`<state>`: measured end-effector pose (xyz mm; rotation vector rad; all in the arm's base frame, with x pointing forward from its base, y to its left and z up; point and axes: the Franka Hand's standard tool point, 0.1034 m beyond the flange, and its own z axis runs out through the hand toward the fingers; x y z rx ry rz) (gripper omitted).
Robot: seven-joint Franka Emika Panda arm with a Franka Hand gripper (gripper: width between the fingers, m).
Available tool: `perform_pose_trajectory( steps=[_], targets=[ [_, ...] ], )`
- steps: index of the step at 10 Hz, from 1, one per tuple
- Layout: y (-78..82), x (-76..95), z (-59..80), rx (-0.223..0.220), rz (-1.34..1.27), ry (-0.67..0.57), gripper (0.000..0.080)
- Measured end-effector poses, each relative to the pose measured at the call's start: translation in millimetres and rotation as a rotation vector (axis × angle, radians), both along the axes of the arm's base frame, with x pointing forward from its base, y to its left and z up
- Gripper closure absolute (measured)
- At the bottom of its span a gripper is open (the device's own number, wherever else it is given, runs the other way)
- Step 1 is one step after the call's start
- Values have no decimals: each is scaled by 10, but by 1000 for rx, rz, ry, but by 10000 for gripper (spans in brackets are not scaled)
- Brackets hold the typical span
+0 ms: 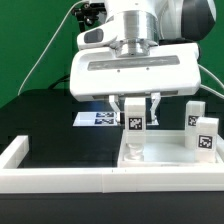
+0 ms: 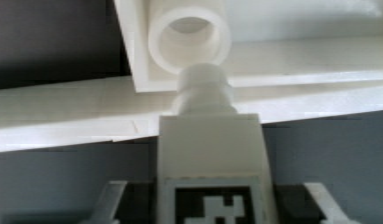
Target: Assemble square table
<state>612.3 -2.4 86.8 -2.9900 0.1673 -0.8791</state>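
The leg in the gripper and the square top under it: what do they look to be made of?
The leg looks like matte white plastic, probably printed or moulded: uniform colour and a dull surface, with a paper-like black-and-white tag on its face. The square top looks like the same white plastic: soft highlights, rounded socket rim. The exact material cannot be told.

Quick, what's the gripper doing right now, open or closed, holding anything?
Gripper: closed on a tagged white leg, held upright over the square table top.

Exterior view frontal, mid-range; wrist view close, both showing leg.
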Motion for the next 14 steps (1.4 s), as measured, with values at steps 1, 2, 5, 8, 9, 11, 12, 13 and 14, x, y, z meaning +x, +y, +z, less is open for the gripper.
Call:
perform_pose_trajectory(
  steps=[1,2,5,8,9,11,12,13,14],
  targets=[
    [-5,-8,-5,-1,0,1,512],
    [-38,-61,-28,-12,-4,-4,512],
    [-48,-156,-100,-16,-4,11,512],
    [-40,-150,-104,-17,-3,8,512],
    [-41,-137,-109,-18,-4,4,512],
    [-42,-158,-206,-14,-5,21,512],
    [-37,-172,-248,-13,-5,28,512],
    [-38,-179,-267,-14,-5,29,512],
    [-45,-177,-268,-17,-6,24,512]
  ],
)
